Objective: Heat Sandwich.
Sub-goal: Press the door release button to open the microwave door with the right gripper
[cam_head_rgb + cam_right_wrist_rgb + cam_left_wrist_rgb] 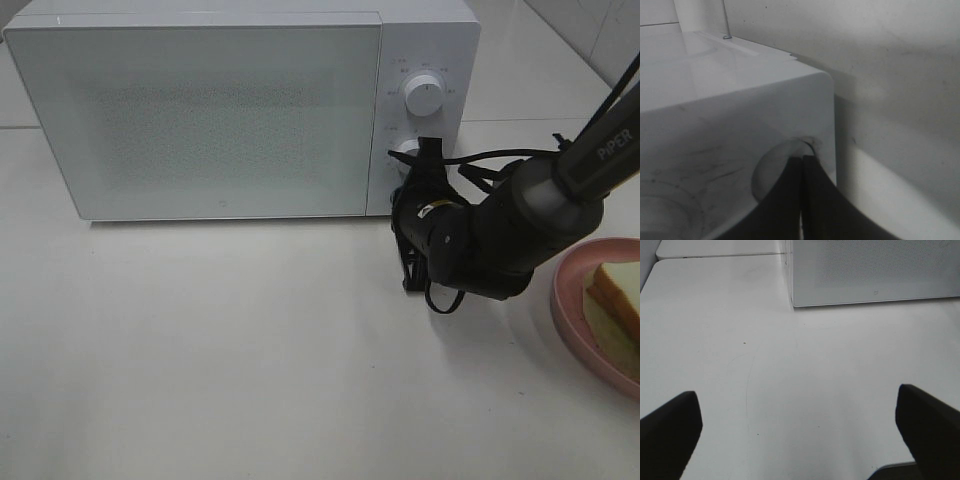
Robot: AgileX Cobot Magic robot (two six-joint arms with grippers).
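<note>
The sandwich (618, 292), pale bread with a brown crust, lies on a round pink plate (566, 300) at the right edge of the exterior view, half cut off. The white microwave (200, 110) stands at the back with its door closed. My right gripper (418, 160) is at the lower knob (404, 150) of the control panel. In the right wrist view its fingers (790, 200) are pressed together with their tips against that knob (771, 170). My left gripper (800, 440) is open and empty over the bare table, and is out of the exterior view.
The upper knob (424, 95) sits above the lower one on the panel. The microwave's front corner (792, 302) shows in the left wrist view. A tiled wall (590, 30) is at the back right. The white table (250, 350) spreads in front of the microwave.
</note>
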